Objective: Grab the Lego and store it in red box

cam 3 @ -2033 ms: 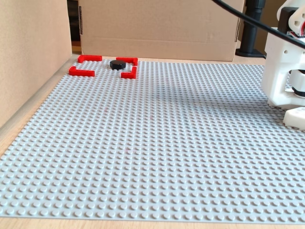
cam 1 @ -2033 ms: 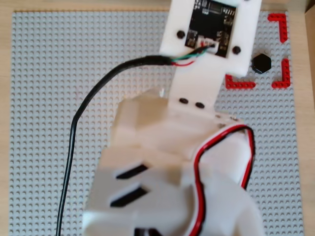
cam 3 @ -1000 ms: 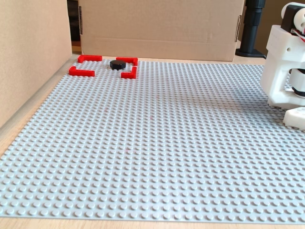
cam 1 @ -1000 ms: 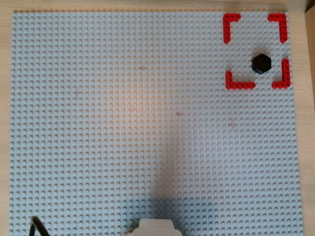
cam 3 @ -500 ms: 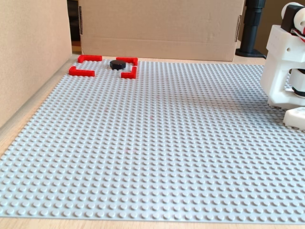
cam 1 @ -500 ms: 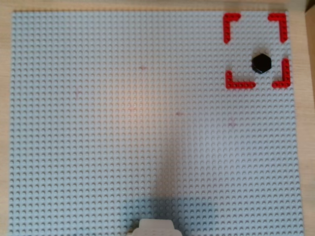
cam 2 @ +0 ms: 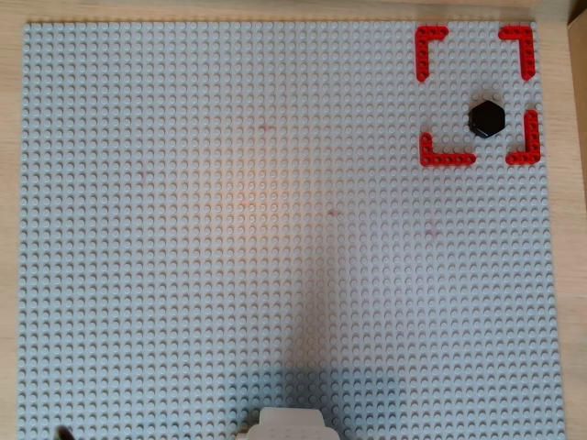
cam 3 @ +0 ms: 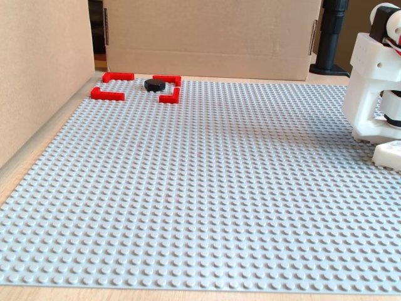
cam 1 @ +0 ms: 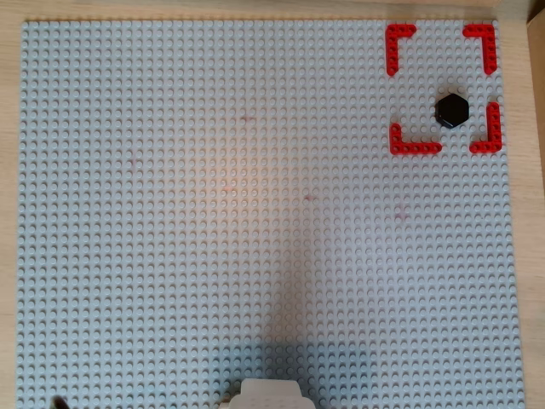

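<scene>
Overhead and side views of the workspace. The Lego (cam 1: 452,110), a black flat-topped hexagon, sits inside the red box (cam 1: 400,37), the square marked by four red corner brackets at the upper right of both overhead views. It lies toward the lower right of that square, near the lower right bracket but apart from it. In the fixed view the Lego (cam 3: 153,84) appears at upper left, between the brackets of the red box (cam 3: 108,94).

Progress: judged from this layout, the storing step looks complete; the piece rests within the outline with nothing holding it. What may be left is only for the arm to settle at rest.

The arm (cam 3: 376,88) shows as a white gripper and wrist end at the right edge of the fixed view, and as a pale part (cam 1: 271,395) at the bottom centre of the overhead views. The hand is only partly in view, so whether it is released or clenched cannot be told.

Surface: a grey studded baseplate (cam 1: 255,213) covers most of a pale wooden worktop (cam 3: 37,147). Cardboard panels (cam 3: 213,37) wall in the back and left sides.
</scene>
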